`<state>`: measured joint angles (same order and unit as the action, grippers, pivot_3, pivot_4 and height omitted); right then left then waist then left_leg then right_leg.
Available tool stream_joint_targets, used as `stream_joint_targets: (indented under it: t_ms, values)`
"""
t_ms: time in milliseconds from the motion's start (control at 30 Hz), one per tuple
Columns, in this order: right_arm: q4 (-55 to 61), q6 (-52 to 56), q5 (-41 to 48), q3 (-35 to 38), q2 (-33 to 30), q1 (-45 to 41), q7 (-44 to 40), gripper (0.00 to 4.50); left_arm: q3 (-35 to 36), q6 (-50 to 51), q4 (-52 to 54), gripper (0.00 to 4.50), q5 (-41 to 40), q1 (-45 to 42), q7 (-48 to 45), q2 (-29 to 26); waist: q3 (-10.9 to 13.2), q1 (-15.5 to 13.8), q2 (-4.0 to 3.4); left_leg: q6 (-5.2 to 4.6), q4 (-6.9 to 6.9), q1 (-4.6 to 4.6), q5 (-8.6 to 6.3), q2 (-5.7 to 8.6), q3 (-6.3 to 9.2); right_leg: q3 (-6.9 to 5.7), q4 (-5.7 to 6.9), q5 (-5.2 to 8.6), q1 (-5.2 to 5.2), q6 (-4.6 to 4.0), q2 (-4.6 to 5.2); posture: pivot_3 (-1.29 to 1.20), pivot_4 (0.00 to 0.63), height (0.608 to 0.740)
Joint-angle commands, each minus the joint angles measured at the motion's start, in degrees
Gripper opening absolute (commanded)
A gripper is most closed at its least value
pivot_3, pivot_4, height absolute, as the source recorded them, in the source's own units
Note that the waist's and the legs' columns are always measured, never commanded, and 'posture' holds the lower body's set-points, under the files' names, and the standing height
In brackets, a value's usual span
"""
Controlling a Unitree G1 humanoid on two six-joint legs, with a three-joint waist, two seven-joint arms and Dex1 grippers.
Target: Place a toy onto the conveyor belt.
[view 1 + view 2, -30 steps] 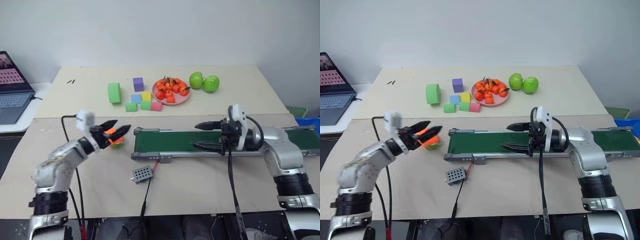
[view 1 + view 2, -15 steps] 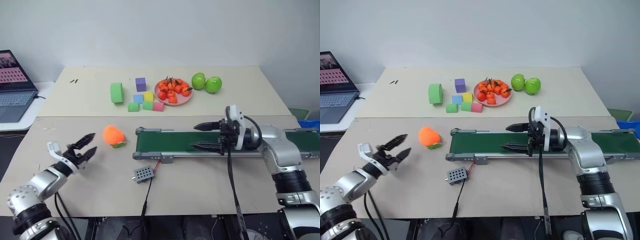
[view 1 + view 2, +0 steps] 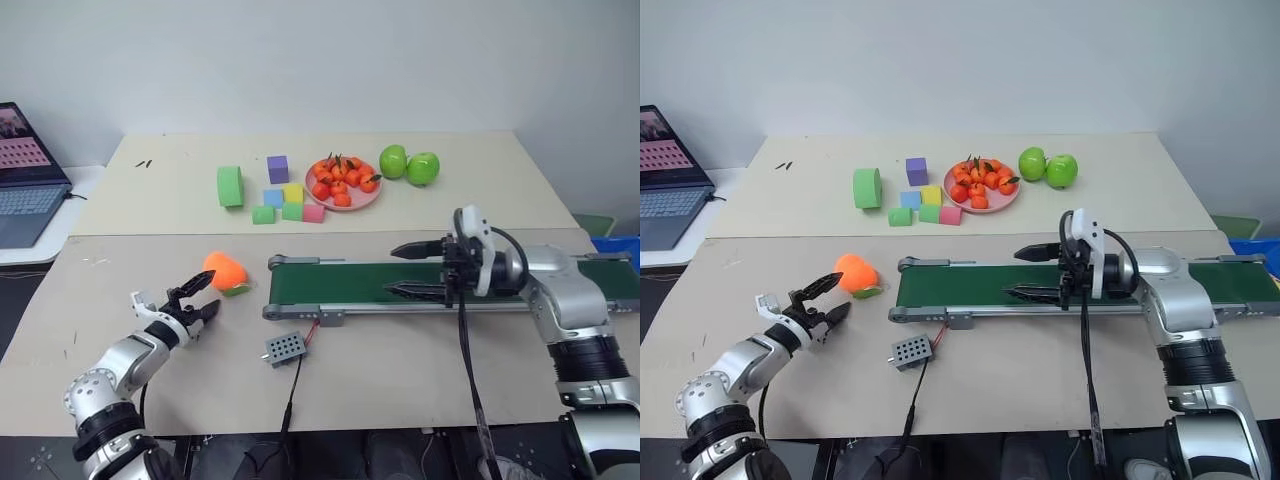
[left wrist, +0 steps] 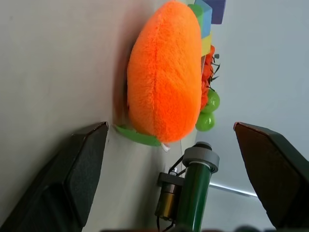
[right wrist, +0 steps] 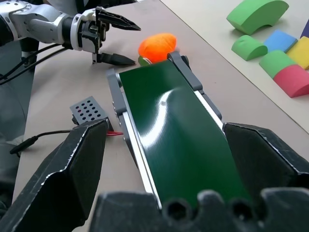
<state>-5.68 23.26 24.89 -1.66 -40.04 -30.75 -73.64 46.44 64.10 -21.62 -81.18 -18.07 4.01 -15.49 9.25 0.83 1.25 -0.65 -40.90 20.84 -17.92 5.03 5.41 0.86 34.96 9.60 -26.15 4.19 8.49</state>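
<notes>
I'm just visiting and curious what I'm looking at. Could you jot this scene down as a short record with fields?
toy: orange plush lying on the table, just off the belt's end
conveyor belt: nothing on it
left gripper: open, close to the toy, not holding it
right gripper: open, over the belt
pink plate: small red-orange fruits on it

The toy (image 4: 164, 77) is fuzzy orange plush with a green felt-like leaf. The conveyor belt (image 5: 178, 145) has a smooth, glossy dark-green band that catches highlights, in a grey metal frame. The counter (image 3: 400, 370) looks matt beige, like board. The foam blocks (image 3: 280, 195) look matt; the apples (image 3: 408, 164) look shiny.
</notes>
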Motion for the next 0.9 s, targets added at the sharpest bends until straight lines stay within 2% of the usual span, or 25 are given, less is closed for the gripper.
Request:
stream_joint_targets:
  t_ms: [33, 600, 733, 767, 900]
  values:
    - [1.38, 0.29, 0.8, 1.28, -1.21, -1.2, -0.6, 4.5, -0.58, -2.19, -1.68, 4.45, -0.33, -1.76, -0.83, 0.31, 0.0, -0.09, 0.0, 0.0, 0.0, 0.0, 0.0, 0.0, 0.0, 0.0, 0.0, 0.0, 0.0, 0.0, 0.0, 0.0, 0.15, 0.74]
    - [1.35, -0.01, 0.42, 1.18, -2.13, -0.74, -1.47, 4.5, -6.56, -7.11, -5.98, 4.45, 7.35, -5.71, -6.1, 1.63, -0.01, -0.25, 0.0, 0.0, -0.02, -0.01, 0.0, 0.02, -0.01, -0.01, -0.01, 0.0, 0.05, 0.0, 0.01, 0.0, 0.15, 0.74]
    - [1.14, -0.18, 0.2, 1.05, -2.21, -0.96, -1.54, 4.5, -7.04, -8.28, -6.09, 3.44, 8.51, -6.99, -5.59, 2.94, 0.0, -0.27, 0.01, 0.0, -0.02, 0.0, 0.0, 0.02, -0.01, -0.01, -0.02, 0.0, 0.04, 0.0, 0.01, 0.0, 0.15, 0.74]
    - [1.13, -0.21, 0.16, 1.04, -2.25, -1.01, -1.58, 4.5, -7.05, -8.43, -6.01, 2.92, 8.62, -7.01, -5.57, 3.08, 0.0, -0.26, 0.01, 0.0, -0.02, 0.01, 0.0, 0.02, -0.01, -0.01, -0.02, 0.0, 0.04, 0.0, 0.01, 0.0, 0.15, 0.74]
    - [0.99, -0.43, 0.05, 1.16, -2.55, -1.03, -1.82, 4.5, -6.77, -9.5, -5.35, 1.53, 9.13, -6.66, -5.39, 3.51, 0.0, -0.21, 0.01, 0.0, -0.01, 0.02, 0.0, 0.01, -0.01, -0.02, -0.04, 0.0, 0.02, 0.0, 0.0, 0.0, 0.15, 0.74]
